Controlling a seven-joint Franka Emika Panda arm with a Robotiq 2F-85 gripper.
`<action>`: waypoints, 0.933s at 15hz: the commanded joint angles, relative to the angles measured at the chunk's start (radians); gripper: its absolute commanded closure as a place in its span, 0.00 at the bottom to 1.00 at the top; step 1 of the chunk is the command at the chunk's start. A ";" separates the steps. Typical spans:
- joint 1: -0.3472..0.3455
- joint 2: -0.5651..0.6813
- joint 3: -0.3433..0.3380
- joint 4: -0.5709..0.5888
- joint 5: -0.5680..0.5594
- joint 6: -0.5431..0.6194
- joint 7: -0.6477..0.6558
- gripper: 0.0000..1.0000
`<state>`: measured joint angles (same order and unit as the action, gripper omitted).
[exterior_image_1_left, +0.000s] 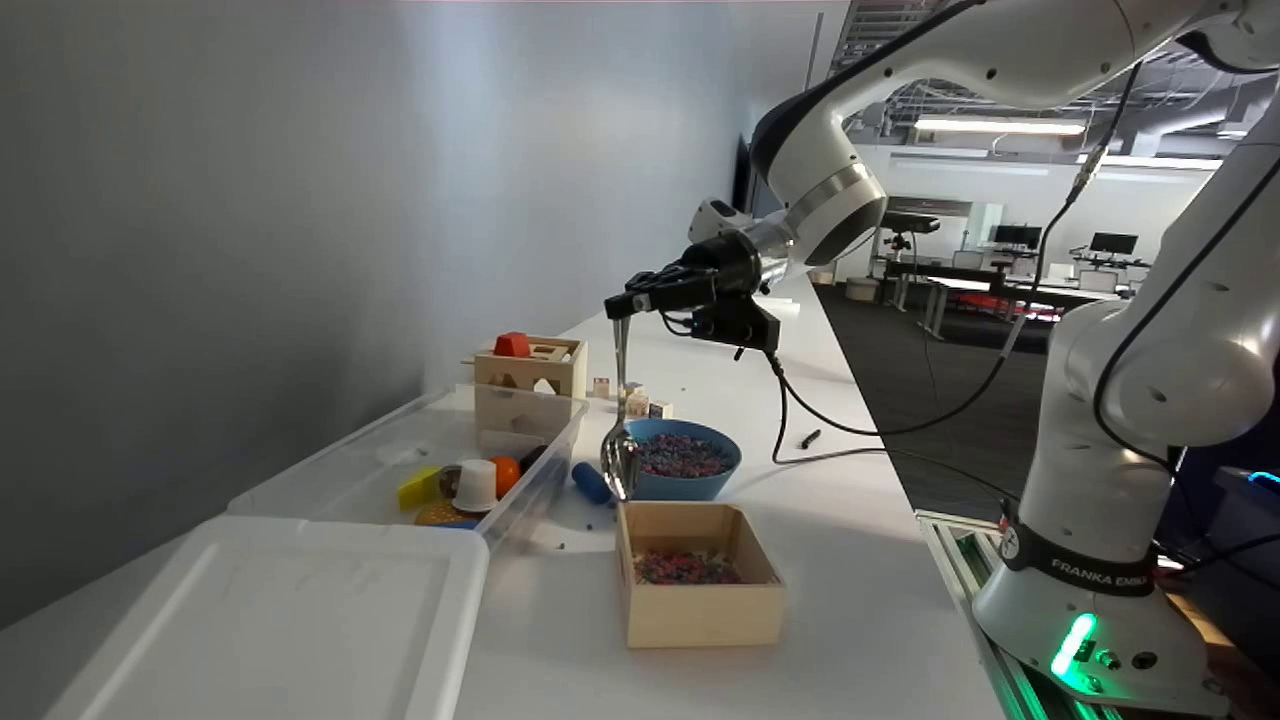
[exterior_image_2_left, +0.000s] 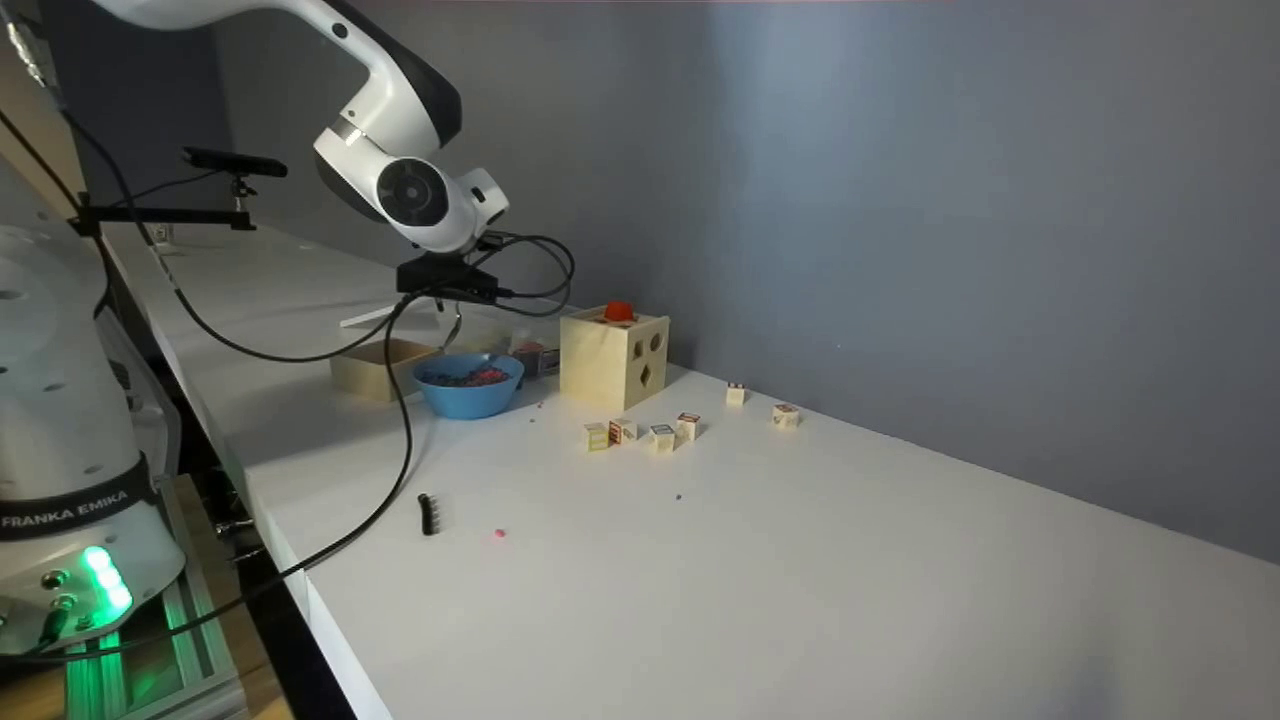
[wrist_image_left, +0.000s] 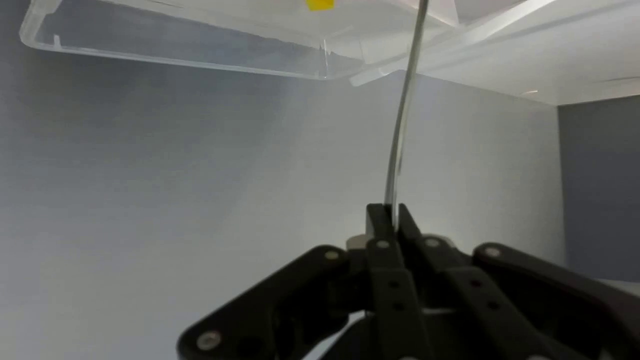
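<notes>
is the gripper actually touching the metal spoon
Touching. The wrist view shows it: the jaws of the gripper are closed on the metal spoon, its handle pinched between them.

In an exterior view, mid-frame spoon: glossy metal. Lower-centre box: matt, smooth wood. Mid-frame bowl: smooth, apparently plastic. Storage bin, centre-left: clear, glossy plastic.

Red block atop wooden shape sorter; small cubes nearby.

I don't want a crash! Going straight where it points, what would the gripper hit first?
Probably the wall, facing the gripper in the wrist view. Its spoon might bump the clear bin sooner; depth is unclear.
</notes>
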<state>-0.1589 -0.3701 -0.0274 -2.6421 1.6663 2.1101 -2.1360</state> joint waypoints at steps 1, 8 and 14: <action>0.007 -0.010 -0.005 -0.003 -0.026 -0.017 0.015 0.99; 0.011 -0.016 -0.004 -0.003 -0.030 -0.020 0.016 0.99; 0.018 -0.021 -0.002 -0.003 -0.036 -0.028 0.012 0.99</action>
<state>-0.1437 -0.3709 -0.0264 -2.6420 1.6623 2.1059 -2.1360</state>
